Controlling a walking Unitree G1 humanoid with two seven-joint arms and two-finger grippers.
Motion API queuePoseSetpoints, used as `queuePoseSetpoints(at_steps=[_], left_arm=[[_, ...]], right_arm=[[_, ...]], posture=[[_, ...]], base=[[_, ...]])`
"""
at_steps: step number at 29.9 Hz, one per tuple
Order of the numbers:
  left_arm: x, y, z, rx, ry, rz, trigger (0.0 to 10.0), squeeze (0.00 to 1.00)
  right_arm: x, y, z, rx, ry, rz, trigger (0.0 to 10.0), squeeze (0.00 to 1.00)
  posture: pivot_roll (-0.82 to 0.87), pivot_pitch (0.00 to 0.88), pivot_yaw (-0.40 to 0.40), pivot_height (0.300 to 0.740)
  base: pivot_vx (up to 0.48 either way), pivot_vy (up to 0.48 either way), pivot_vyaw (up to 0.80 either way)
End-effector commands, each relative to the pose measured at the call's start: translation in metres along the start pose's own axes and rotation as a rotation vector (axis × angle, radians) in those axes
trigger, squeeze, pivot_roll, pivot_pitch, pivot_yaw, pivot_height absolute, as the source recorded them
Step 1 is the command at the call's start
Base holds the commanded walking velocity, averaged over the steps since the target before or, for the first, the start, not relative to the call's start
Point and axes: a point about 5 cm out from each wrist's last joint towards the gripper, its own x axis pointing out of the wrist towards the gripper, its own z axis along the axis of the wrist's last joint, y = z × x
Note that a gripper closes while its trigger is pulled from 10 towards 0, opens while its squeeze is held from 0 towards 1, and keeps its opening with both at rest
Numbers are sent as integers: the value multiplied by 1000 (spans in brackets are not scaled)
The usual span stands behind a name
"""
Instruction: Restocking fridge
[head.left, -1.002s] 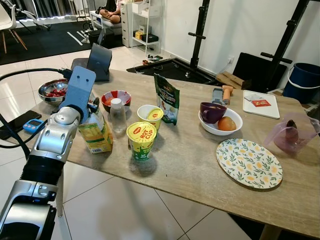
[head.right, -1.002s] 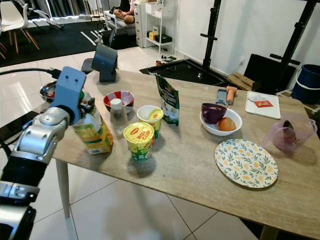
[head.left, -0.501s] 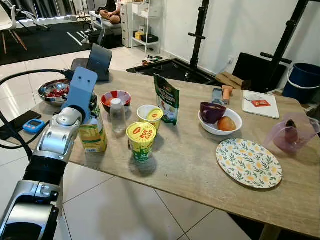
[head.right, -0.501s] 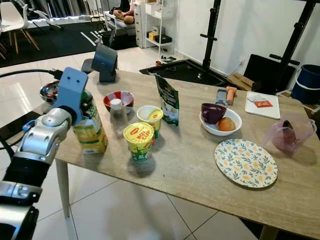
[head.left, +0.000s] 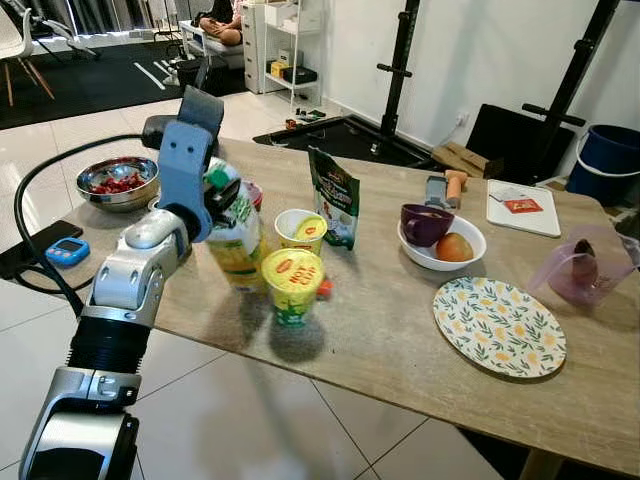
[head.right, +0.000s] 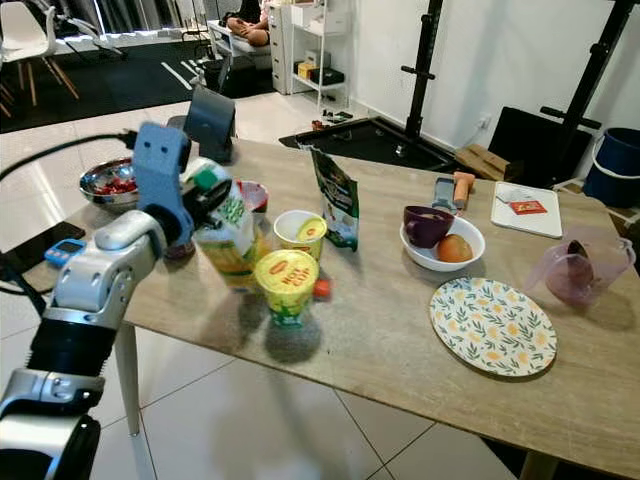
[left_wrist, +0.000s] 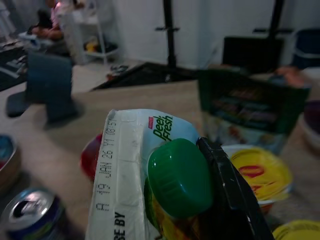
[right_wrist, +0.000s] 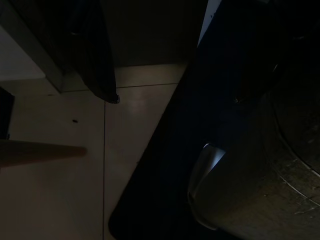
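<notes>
Since a second ago the juice carton (head.left: 237, 232) has been lifted off the counter (head.left: 400, 320) edge and swung inward, and it is now held tilted right next to the yellow noodle cup (head.left: 291, 284), with the small plastic bottle hidden behind it. The left tool (left_wrist: 220, 200) is clamped on the carton's top by the green cap (left_wrist: 180, 177); one black finger is seen pressed against the cap in the left wrist view. The right arm hangs idle, and its tool's state can't be told from the dark right wrist view.

What could go wrong, as a guess: the grip is only on the gable top, so the carton could swing or slip if the arm is moved fast. It's also very near the noodle cup and the second cup (head.left: 300, 230) behind it, so either could get knocked over if the carton is carried sideways instead of up first.

Containers:
- steel bowl (head.left: 117, 183), something red inside
- red-rimmed bowl (head.right: 253, 195), mostly hidden by the carton
- white bowl (head.left: 441, 243), holding a purple cup (head.left: 425, 222) and an orange fruit (head.left: 454, 247)
- clear pink jug (head.left: 583, 265), something dark in it
- patterned plate (head.left: 499, 327), nothing on it
- green pouch (head.left: 334, 198), standing upright
</notes>
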Motion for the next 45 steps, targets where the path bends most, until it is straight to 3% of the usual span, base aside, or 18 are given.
queuePoseSetpoints(at_steps=[1, 14, 15, 16, 20, 22, 25, 26, 29, 32, 36, 41, 42, 43, 44, 45], left_arm=[[-2, 0, 7, -18, -25, -5, 10000, 0], [-10, 3, 14, 70, 32, -38, 10000, 0], [-14, 2, 14, 79, 54, -75, 3412, 0], [-19, 0, 13, 76, 85, -122, 0, 0], [-29, -3, 13, 98, 124, -201, 0, 0], [-40, -8, 23, 88, 121, -287, 0, 0], [-45, -9, 28, 88, 119, -320, 0, 0], [-57, -7, 37, 121, 126, -361, 0, 0], [-62, -5, 40, 138, 128, -373, 0, 0], [-80, -4, 47, 189, 148, -439, 0, 0], [-91, -7, 49, 196, 169, -484, 0, 0], [-109, -25, 47, 207, 166, -647, 0, 0], [-110, -31, 45, 204, 153, -687, 824, 0], [-110, -31, 45, 204, 153, -687, 824, 0], [-112, -36, 44, 197, 142, -724, 3961, 0], [-113, -43, 39, 189, 143, -772, 10000, 0]], right_arm=[[4, 19, 2, -4, -11, 65, 10000, 0], [4, 19, 3, 1, -12, 64, 10000, 0], [4, 19, 3, 1, -12, 64, 10000, 0], [4, 19, 3, 1, -12, 63, 10000, 0], [4, 19, 2, 2, -12, 63, 10000, 0], [4, 19, 2, 4, -12, 63, 10000, 0], [4, 19, 2, 5, -12, 63, 10000, 0], [4, 19, 2, 6, -12, 64, 10000, 0], [4, 19, 2, 5, -11, 64, 10000, 0], [4, 18, 2, 3, -12, 63, 10000, 0], [4, 18, 2, 3, -11, 63, 10000, 0], [4, 17, 2, -1, -10, 63, 10000, 0], [4, 17, 2, 0, -8, 63, 10000, 0], [4, 17, 2, 0, -8, 63, 10000, 0], [4, 17, 2, 1, -8, 62, 10000, 0], [4, 17, 3, 3, -8, 62, 10000, 0]], posture=[[-16, 0, 20, 740], [-17, 0, 20, 740], [-18, 0, 20, 740], [-19, 0, 20, 740], [-19, 0, 20, 740], [-19, 0, 21, 740], [-18, 0, 20, 740], [-16, 0, 20, 740], [-15, 0, 20, 740], [-13, 0, 19, 740], [-10, 0, 17, 740], [-3, 0, 12, 740], [-3, 0, 12, 740], [-3, 0, 12, 740], [-3, 0, 12, 740], [-5, 0, 12, 740]], base=[[0, 0, 0], [0, 0, 0], [0, 0, 0], [0, 0, 0], [0, 0, 0], [0, 0, 0], [0, 0, 0], [0, 0, 0], [0, 0, 0], [0, 0, 0], [0, 0, 0], [0, 0, 0], [0, 0, 0], [0, 0, 0], [0, 0, 0], [0, 0, 0]])
